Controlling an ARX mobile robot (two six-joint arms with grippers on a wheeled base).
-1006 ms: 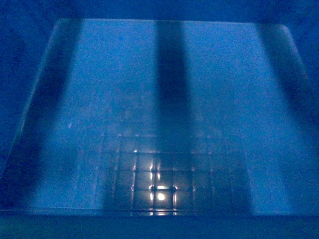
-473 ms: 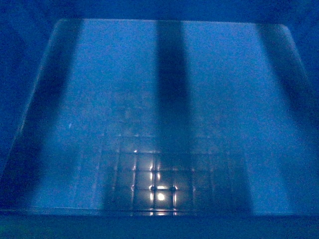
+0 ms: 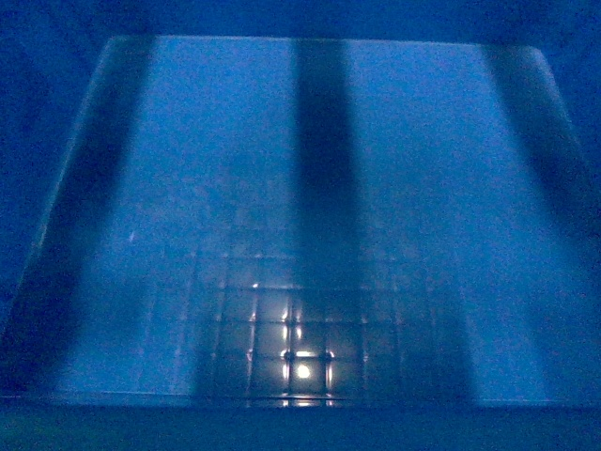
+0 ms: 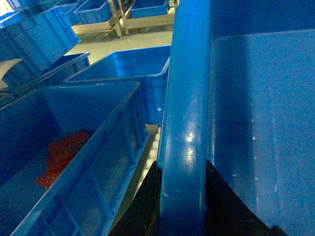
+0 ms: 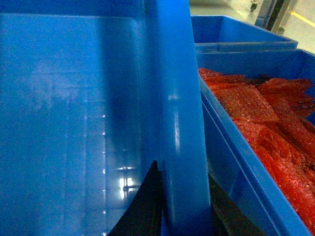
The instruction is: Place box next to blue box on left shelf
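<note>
The crate (image 3: 310, 216) is held up between both arms and fills the head view, so the carry-to-shelf step seems to be in hand. At the bottom of the left wrist frame the left claw (image 4: 182, 196) is clenched astride the crate's thick rim, one dark finger on each side. The right claw (image 5: 182, 206) grips the opposite rim the same way at the bottom of its frame.

The crate is glossy, hard blue plastic with a smooth rounded rim and a faintly gridded floor that catches a glint. A ribbed neighbouring crate (image 4: 88, 162) sits at lower left, holding crinkled red material. Another crate of red bubble wrap (image 5: 266, 128) lies right. A sliver of white rollers (image 4: 151, 150) shows between crates.

Next, I judge, comes lowering squarely into a gap without knocking adjacent walls.
</note>
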